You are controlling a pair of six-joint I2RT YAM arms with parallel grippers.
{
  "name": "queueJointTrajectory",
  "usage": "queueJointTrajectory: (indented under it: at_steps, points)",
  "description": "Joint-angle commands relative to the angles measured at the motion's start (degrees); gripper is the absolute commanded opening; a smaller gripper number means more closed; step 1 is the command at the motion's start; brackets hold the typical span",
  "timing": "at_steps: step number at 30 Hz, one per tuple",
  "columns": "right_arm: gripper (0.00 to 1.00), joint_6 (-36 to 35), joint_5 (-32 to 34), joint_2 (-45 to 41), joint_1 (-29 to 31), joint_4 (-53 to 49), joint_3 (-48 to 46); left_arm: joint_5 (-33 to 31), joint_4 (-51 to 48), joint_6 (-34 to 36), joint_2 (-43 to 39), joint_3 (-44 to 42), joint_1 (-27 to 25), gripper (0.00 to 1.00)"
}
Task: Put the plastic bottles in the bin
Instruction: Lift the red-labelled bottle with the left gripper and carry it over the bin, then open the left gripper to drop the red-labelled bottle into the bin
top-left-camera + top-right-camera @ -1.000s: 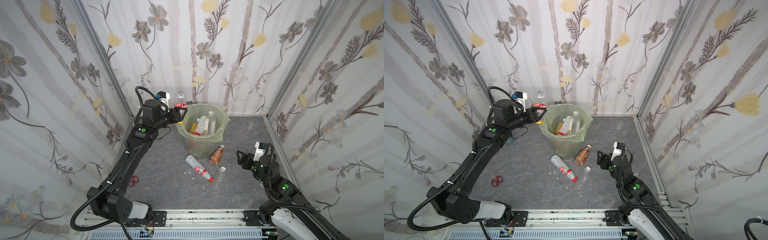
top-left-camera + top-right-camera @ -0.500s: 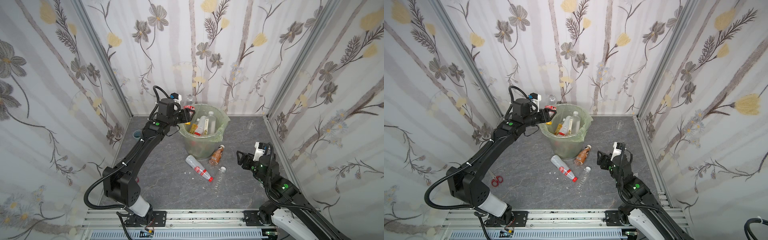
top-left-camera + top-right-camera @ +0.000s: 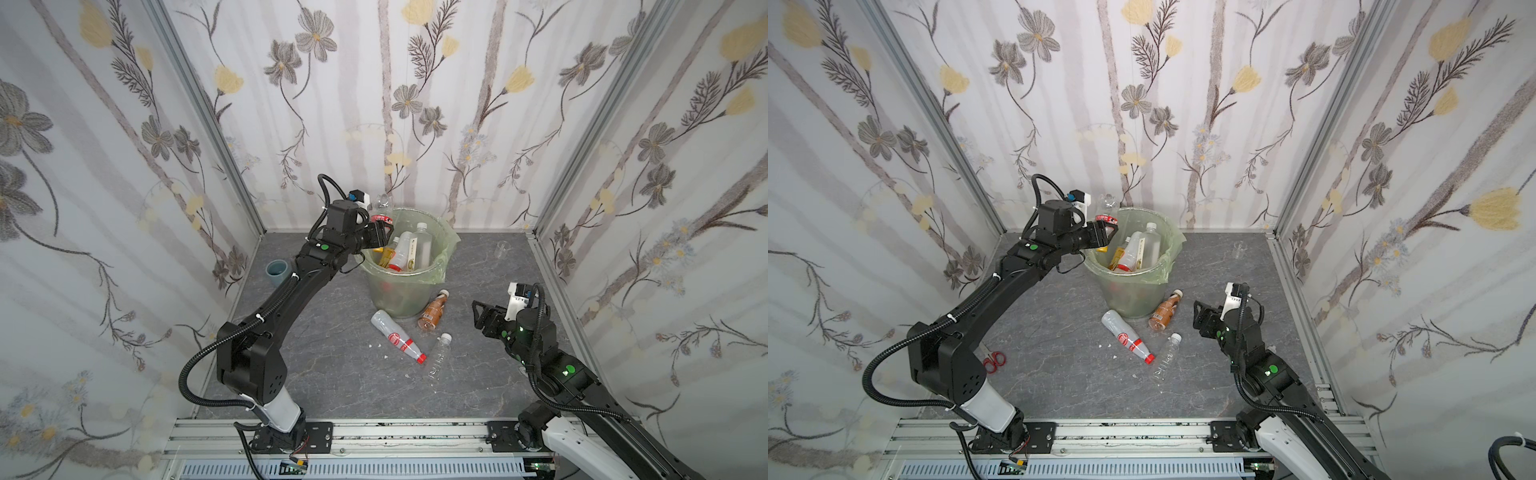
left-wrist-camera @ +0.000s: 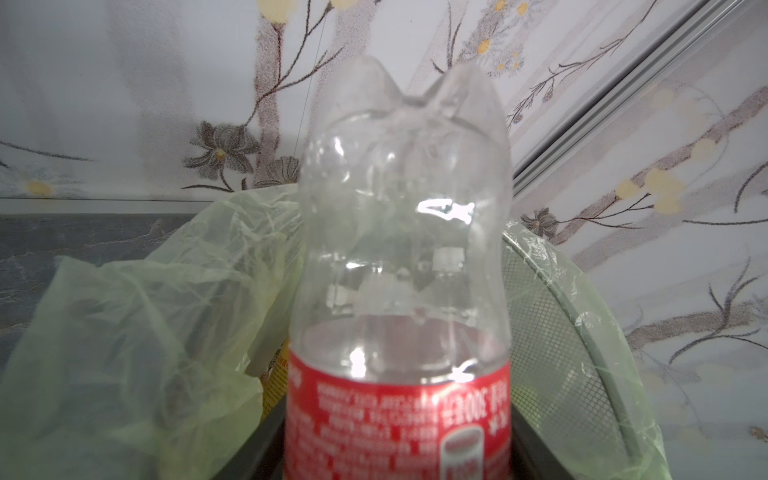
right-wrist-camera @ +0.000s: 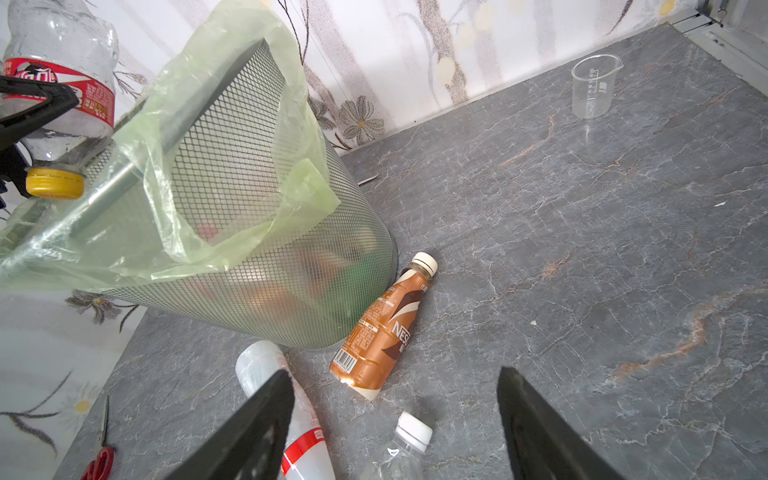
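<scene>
The left gripper [image 3: 380, 233] is closed around a clear bottle [image 3: 383, 208] at its red label. It holds the bottle upside down over the nearest rim of the bin [image 3: 441, 266]. In the left wrist view this bottle [image 4: 399, 249] fills the frame, empty, its white label print too blurred to read. The right wrist view shows its yellow cap [image 5: 54, 183], pointing down beside the rim.

Just beyond the gripper, inside the bin, stand a frosted bottle [image 3: 423, 247] with a white cap, a white-labelled bottle [image 3: 402, 252] and an orange one [image 3: 386, 257]. The right wrist view shows the bin [image 5: 291, 282] as a mesh basket under a green bag [image 5: 307, 187].

The right gripper [image 5: 395, 374] hangs wide open and empty, apart from the bin. On the floor just ahead of it lie three bottles:
- a brown coffee bottle [image 5: 382, 328] reading "NES"
- a fallen red-labelled bottle [image 5: 291, 415]
- a white-capped bottle [image 5: 405, 444]

Farther off stands a beaker [image 5: 592, 87]. Scissors [image 3: 994, 361] show in a top view beside the left arm.
</scene>
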Motion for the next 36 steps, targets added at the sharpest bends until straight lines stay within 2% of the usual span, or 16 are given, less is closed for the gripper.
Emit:
queueJointTrajectory:
  at_steps: [1,10,22,30,36]
  points:
    - [0.78,0.03,-0.93,0.11,0.07,1.26,0.53,-0.62,0.23,0.01,0.15,-0.02,0.08,0.64]
    - [0.78,-0.01,-0.79,0.1,0.05,1.0,0.57,-0.56,0.25,0.03,-3.73,-2.86,0.07,0.77]
    - [0.78,0.48,-1.29,0.63,0.06,0.67,0.76,-0.96,0.05,-0.94,-13.03,-6.0,2.74,0.81]
    - [0.78,0.4,-1.62,1.41,0.14,-2.19,1.0,-0.23,-0.67,-0.28,-22.15,-16.46,8.62,0.87]
    - [0.8,-0.74,-4.61,3.45,0.15,-5.24,1.2,-0.57,-2.51,2.56,-29.37,-26.39,11.41,0.91]
